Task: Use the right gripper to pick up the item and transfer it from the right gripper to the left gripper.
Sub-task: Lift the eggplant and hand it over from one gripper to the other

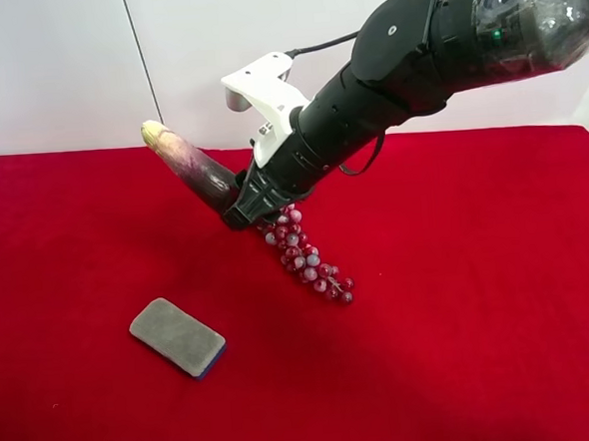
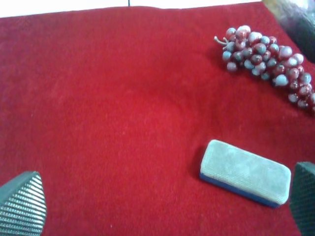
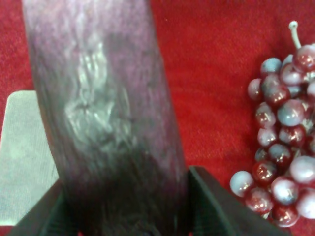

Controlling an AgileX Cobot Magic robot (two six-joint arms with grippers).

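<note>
The right hand (image 1: 233, 200) was closed on the item (image 1: 186, 162), gripping its dark lower end. In the right wrist view both black fingers (image 3: 216, 209) of the right hand (image 3: 130, 216) pressed against opposite sides of the item (image 3: 108, 98), with no gap visible at either contact. The item was off the surface (image 1: 479, 299) and tilted. Its pale tan tip pointed up and away from the grape bunch (image 1: 305, 255), toward the exterior high view's left. The right hand was above the upper end of the grape bunch. In the right wrist view the grape bunch (image 3: 285, 147) lay on the surface to one side of the fingers and did not touch them. The sponge (image 1: 178, 336) lay flat on the surface, well apart from the grape bunch, lower and to the left of it in the exterior high view. The left hand (image 2: 162, 201) was fully open. Its ribbed fingers (image 2: 22, 204) sat at opposite edges of the left wrist view and held nothing. Seen from this hand, the sponge (image 2: 244, 169) lay on the surface below, nearer one finger than the other and touching neither. The grape bunch (image 2: 266, 59) lay beyond the sponge. The left hand did not appear in the exterior high view.
</note>
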